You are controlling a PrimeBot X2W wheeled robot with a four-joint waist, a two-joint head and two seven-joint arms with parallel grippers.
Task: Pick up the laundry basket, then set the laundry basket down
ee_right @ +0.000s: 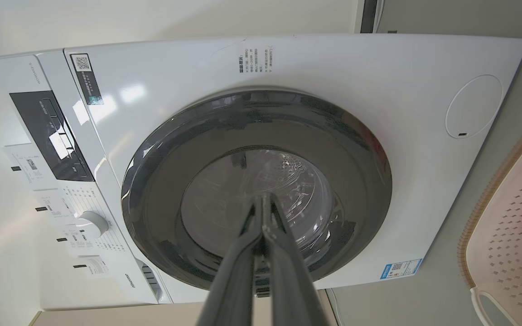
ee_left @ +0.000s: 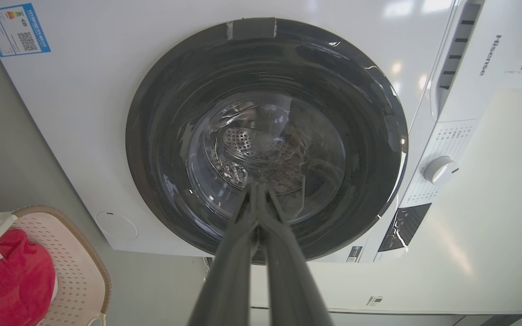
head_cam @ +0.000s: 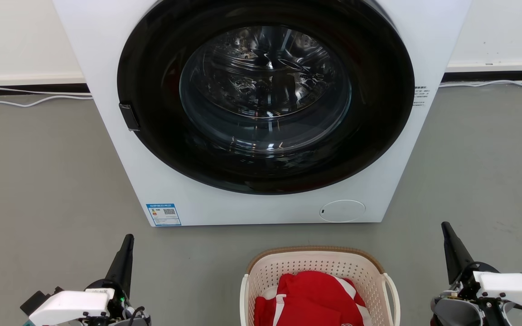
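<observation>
From the head camera I saw the laundry basket (head_cam: 315,265) sitting on the grey floor (head_cam: 39,181), low in the middle of the view. It was near the front of the white washing machine (head_cam: 107,54) but not touching it. A red garment (head_cam: 311,294) lay heaped inside, so I judged the basket would be best lifted level, from both sides. Its white loop handles (head_cam: 393,290) stood out on either side, which suited a two-armed lift. My left pincer (head_cam: 126,249) rested at the lower left and my right pincer (head_cam: 450,244) at the lower right, each well apart from the basket and flanking it. Both were clenched on nothing, fingers pressed together and pointing toward the machine's round dark door (head_cam: 265,104). I judged this a ready stance, with the arms parked wide so the basket sat in plain sight between them. Nothing was gripped, so the pick-up was not yet begun. I would need to part the fingers before reaching for the handles.
</observation>
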